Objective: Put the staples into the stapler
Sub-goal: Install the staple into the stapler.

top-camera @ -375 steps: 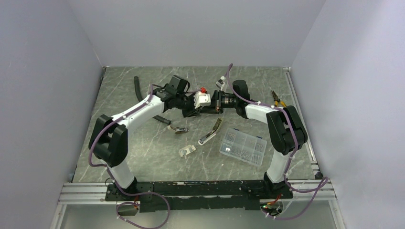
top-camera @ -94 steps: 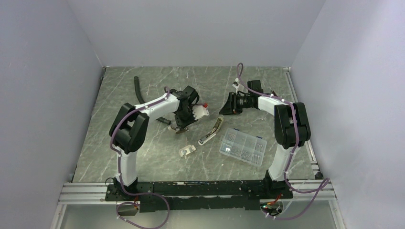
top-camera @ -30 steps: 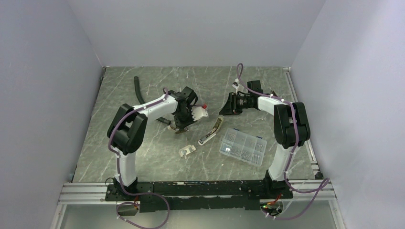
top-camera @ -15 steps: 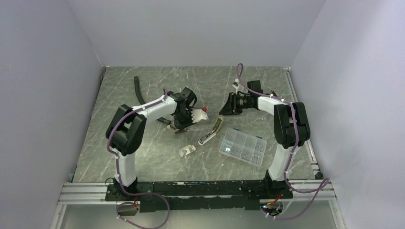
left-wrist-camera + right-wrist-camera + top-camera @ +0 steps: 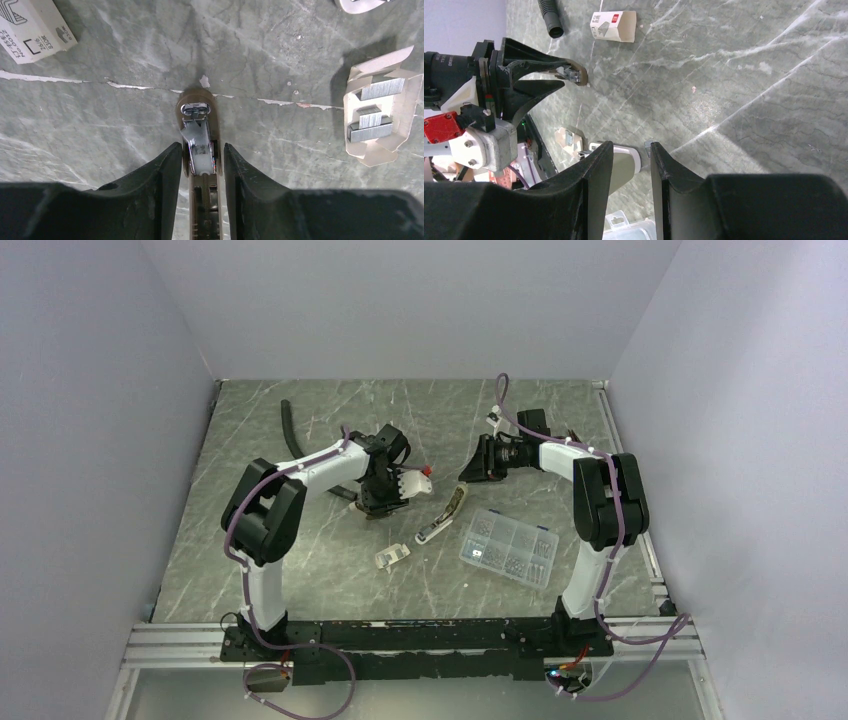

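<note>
The stapler (image 5: pixel 446 512), olive-grey over a white base, lies on the table between the arms and shows past my right fingers (image 5: pixel 624 170). A separate olive-tan piece (image 5: pixel 199 116) with a silver channel and a spring lies flat under my left gripper (image 5: pixel 202 147). Its jaws are open astride that piece, with slim gaps on both sides. In the top view the left gripper (image 5: pixel 378 502) points down at it. Staple strips sit in a torn card tray (image 5: pixel 377 112) (image 5: pixel 393 555). My right gripper (image 5: pixel 629 145) (image 5: pixel 468 472) hovers open with nothing between its fingers.
A white staple box (image 5: pixel 30 25) (image 5: pixel 614 26) lies by the left arm. A clear compartment box (image 5: pixel 508 546) sits at front right. A black hose (image 5: pixel 290 425) lies at back left and pliers (image 5: pixel 578 448) at far right.
My left jaws have opened wider and now straddle the olive-tan piece. The left wrist moved well down and sideways. The right arm has also moved down and sideways.
</note>
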Controlling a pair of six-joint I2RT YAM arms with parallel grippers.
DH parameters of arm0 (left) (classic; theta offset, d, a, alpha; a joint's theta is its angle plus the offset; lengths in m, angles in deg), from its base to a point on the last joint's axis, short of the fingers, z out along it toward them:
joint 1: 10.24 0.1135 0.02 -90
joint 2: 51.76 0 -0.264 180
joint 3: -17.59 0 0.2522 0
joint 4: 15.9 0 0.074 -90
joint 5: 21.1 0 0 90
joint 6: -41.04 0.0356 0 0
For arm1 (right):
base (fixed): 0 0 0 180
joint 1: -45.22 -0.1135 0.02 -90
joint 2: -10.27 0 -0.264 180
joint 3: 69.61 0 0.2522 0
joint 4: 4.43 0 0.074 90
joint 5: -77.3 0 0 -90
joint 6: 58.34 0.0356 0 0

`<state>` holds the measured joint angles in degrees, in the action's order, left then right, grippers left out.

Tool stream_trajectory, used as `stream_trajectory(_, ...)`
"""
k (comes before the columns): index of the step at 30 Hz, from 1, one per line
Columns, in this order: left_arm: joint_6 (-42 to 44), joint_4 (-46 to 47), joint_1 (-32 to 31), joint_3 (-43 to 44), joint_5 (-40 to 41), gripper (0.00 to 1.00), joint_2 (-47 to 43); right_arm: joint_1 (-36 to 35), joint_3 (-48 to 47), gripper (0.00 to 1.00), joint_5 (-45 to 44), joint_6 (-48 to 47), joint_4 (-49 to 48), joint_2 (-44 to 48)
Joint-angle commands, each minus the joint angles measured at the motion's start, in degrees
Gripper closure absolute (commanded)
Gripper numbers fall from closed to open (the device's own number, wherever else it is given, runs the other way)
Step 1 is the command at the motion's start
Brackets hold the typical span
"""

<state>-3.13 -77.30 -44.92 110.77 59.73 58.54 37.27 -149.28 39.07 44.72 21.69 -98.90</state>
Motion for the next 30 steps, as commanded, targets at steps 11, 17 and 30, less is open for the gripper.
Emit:
stream_trajectory(11,-0.01,-2.36,0.66,0.68,-1.63,0.59,-3.49,0.39,0.26,0.64,1.93,-0.01,-2.16,-0.31)
stream_trajectory(17,-1.66,-1.41,2.06,1.08,-4.54,0.59,-5.75,0.38,0.3,0.64,1.86,-0.19,-2.36,0.34)
stream_trajectory(30,-4.65,3.71,3.52,1.61,-9.34,0.68,-3.86,0.38,-0.01,0.65,1.15,-1.26,-1.79,1.43)
